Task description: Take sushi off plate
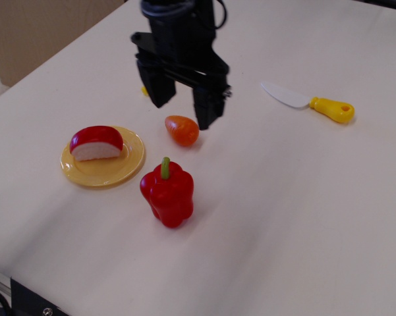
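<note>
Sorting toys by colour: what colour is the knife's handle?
Yellow; the knife handle shows clearly in the observation.image view.

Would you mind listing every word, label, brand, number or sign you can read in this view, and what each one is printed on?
None: no readable text shows anywhere in this view.
The sushi, plate, pepper, tomato and knife are plain, unmarked toys.
The gripper is bare black, with no visible label.
The table carries no markings.

sushi (96, 142) sits on the yellow plate (122, 170); the claw (182, 104) hangs spread above the tomato (182, 130).
</note>
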You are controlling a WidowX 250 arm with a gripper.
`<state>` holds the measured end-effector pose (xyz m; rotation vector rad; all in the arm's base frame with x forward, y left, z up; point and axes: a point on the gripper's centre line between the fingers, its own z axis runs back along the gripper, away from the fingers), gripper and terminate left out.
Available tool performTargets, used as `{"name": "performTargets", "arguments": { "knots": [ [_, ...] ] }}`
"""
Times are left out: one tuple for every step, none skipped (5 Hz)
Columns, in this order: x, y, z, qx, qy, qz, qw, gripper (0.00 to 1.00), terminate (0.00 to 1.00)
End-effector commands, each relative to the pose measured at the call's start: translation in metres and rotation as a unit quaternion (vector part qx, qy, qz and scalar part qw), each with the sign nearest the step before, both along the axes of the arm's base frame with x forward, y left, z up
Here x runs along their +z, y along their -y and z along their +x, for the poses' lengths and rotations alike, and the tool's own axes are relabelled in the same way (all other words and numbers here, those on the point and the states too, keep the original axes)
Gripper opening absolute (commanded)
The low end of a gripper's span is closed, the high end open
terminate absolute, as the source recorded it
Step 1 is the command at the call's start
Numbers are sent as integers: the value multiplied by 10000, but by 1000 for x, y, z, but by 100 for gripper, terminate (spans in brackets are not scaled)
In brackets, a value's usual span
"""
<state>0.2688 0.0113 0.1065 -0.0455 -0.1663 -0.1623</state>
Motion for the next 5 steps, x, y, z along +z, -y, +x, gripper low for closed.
{"name": "performTargets", "arguments": {
  "knots": [
    [4, -48, 0, -1222, -394, 799, 9885, 100, 0],
    [-8, -74, -1, -1921, -610, 1175, 9724, 100, 0],
    [-20, -94, -3, -2333, -740, 1131, 9630, 100, 0],
    [-34, -110, -6, -2557, -805, 1183, 9561, 100, 0],
    [-47, -114, -11, -2586, -906, 1118, 9552, 100, 0]
  ]
}}
